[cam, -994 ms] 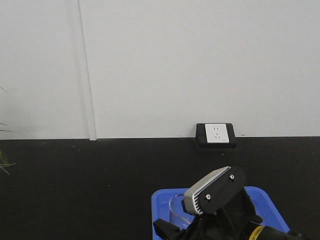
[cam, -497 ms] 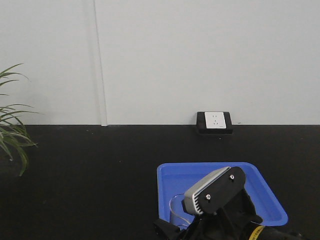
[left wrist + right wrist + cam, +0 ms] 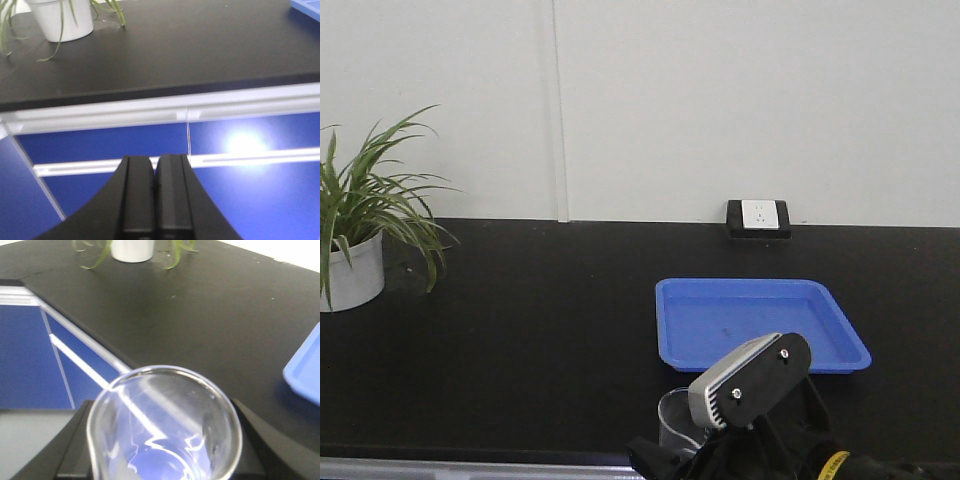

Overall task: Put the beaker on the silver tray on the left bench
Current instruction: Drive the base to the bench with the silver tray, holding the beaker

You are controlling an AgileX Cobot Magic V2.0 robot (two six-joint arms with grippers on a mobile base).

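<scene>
Grips the beaker (image 3: pixel 164 422) in the right gripper (image 3: pixel 162 452), with the black fingers (image 3: pixel 74 455) pressed to the glass on both sides. Holds it upright, open mouth turned to the wrist camera. Keeps it at the front edge of the bench (image 3: pixel 200 305), in line with the white trim and the blue cabinet fronts (image 3: pixel 30 360), both seen through the clear wall.

From the front, shows the glass low in the frame, just left of the grey wrist-camera housing (image 3: pixel 745 380). Places it nearer than the blue tray (image 3: pixel 760 320) and apart from it. Cannot tell from any view whether it hangs over the matte black worktop or just short of it.

Lies flat on the worktop, that blue tray, right of centre. Backs onto a wall socket (image 3: pixel 758 217) at the foot of the white wall (image 3: pixel 720 100). Stands at the far left of the bench, well apart from the tray: a potted plant (image 3: pixel 355 250) in a white pot, long green leaves drooping over the black surface.

Clenches the left gripper (image 3: pixel 155 170) fully, one black finger flat against the other, with nothing between them. Points it at the bench's front below worktop level, facing the white edge trim, the blue panels and a pale horizontal rail. Catches the white pot at top left of the left wrist view and a corner of the blue tray at top right.
</scene>
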